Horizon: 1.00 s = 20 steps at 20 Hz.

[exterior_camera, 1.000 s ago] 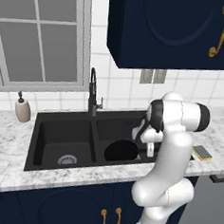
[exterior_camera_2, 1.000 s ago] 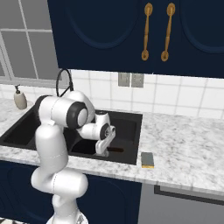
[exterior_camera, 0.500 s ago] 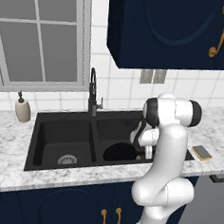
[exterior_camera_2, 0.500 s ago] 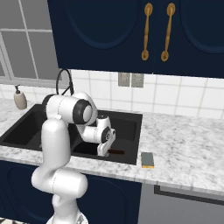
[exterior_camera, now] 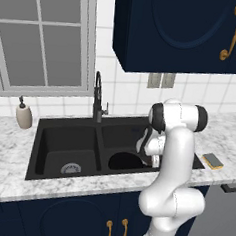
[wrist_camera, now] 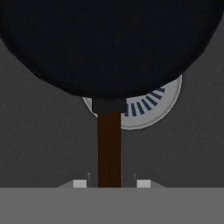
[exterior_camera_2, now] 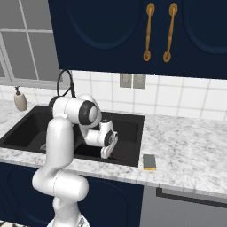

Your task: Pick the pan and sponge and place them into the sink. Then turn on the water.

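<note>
Sink [exterior_camera: 63, 136] sat left, its right basin holding the pan [wrist_camera: 109, 43] over the drain. Fingers [wrist_camera: 109, 183] had just parted slightly, straddling the brown handle, apparently released; pan placement judged done. Sponge [exterior_camera_2: 149, 162] remained on the counter, right.

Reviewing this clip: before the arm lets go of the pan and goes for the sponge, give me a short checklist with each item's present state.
1. Pan inside the sink, in the basin away from the soap dispenser: ok, it lies over that basin's silver drain.
2. Pan resting on the basin floor: cannot tell.
3. Gripper clear of the brown handle: not ok, the handle runs between the fingertips; a small gap shows on each side.
4. Sponge reachable: ok, it lies on the counter beside the sink, nothing on it.
5. Faucet off: ok, no stream visible.
</note>
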{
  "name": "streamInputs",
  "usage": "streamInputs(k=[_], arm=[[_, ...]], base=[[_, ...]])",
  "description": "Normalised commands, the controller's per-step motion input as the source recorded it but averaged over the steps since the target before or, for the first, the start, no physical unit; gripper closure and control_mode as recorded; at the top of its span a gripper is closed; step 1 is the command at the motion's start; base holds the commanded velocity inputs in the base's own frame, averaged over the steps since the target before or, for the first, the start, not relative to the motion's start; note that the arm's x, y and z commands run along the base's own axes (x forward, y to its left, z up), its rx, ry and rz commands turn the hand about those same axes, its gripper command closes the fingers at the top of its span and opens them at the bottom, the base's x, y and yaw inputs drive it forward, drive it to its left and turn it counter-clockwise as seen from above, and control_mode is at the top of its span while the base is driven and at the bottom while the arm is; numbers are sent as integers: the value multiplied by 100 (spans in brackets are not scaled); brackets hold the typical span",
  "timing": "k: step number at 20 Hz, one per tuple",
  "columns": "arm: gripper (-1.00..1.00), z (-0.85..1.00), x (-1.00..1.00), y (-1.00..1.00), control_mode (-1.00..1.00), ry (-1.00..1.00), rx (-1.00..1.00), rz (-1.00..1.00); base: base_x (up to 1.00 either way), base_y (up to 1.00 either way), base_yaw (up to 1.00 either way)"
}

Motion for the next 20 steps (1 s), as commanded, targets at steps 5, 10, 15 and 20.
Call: streamInputs(k=[5,10,15,20], arm=[[-100,14,3,0,-100,-10,0,2],[-100,63,0,0,-100,-14,0,0],[-100,77,1,0,-100,-17,0,0],[-100,88,0,0,-100,-11,0,0]], base=[[0,0,0],[0,0,0],[0,0,0],[0,0,0]])
